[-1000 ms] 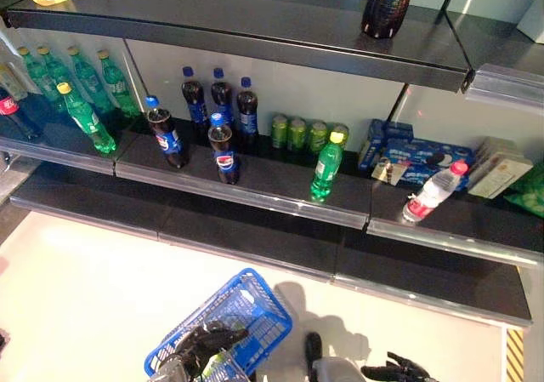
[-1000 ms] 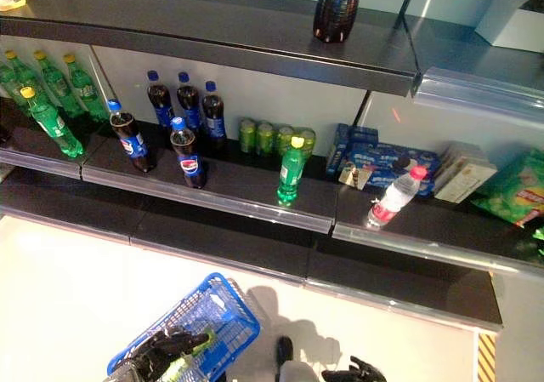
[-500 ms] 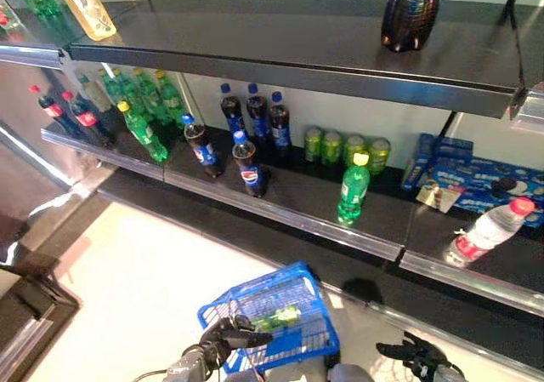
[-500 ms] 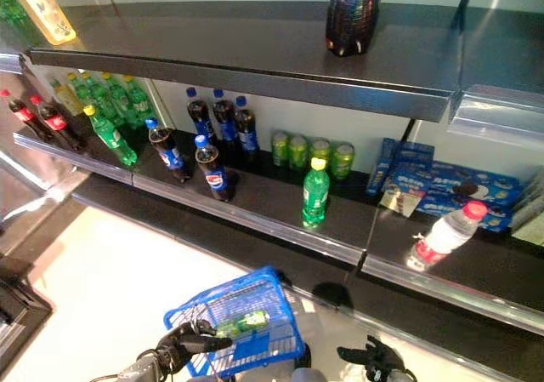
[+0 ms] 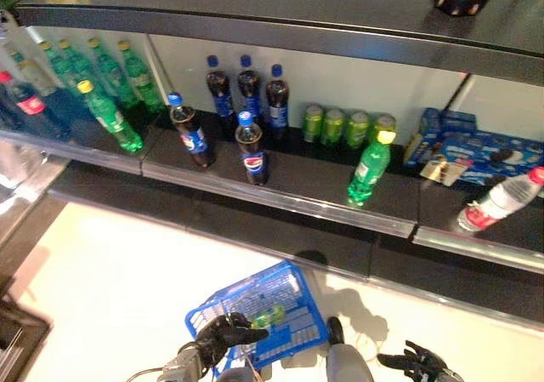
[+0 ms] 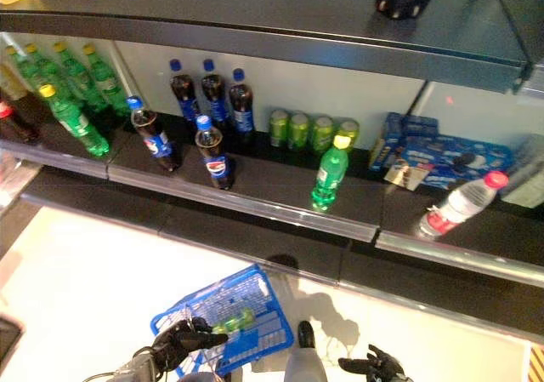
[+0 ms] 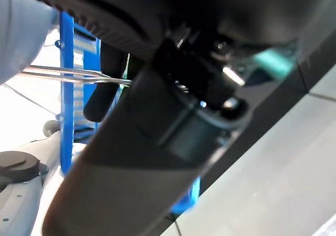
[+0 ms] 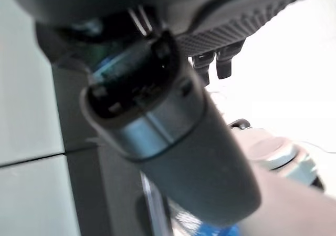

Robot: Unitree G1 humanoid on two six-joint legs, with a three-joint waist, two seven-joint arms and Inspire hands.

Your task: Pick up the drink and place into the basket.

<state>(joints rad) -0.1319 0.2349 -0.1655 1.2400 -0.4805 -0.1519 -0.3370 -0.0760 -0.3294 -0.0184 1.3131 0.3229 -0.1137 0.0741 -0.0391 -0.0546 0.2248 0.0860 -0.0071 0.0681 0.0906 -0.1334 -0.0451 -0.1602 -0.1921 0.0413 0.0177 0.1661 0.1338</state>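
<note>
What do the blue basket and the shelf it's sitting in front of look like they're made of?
The blue basket looks like moulded plastic: uniform bright blue, with an open slatted grid. Its thin handle looks like metal wire. The shelf looks like dark painted metal or laminate, smooth and semi-gloss, since it reflects light; its front edge strip looks like clear or silvery plastic.

- One blue basket [image 5: 293,282] holding one green bottle [image 5: 269,316].
- Five cola bottles [image 5: 253,148] with blue caps.
- Four green cans [image 5: 350,128].
- One lone green bottle [image 5: 368,168] with a yellow cap.
- One water bottle [image 5: 500,201], red-capped.
</note>
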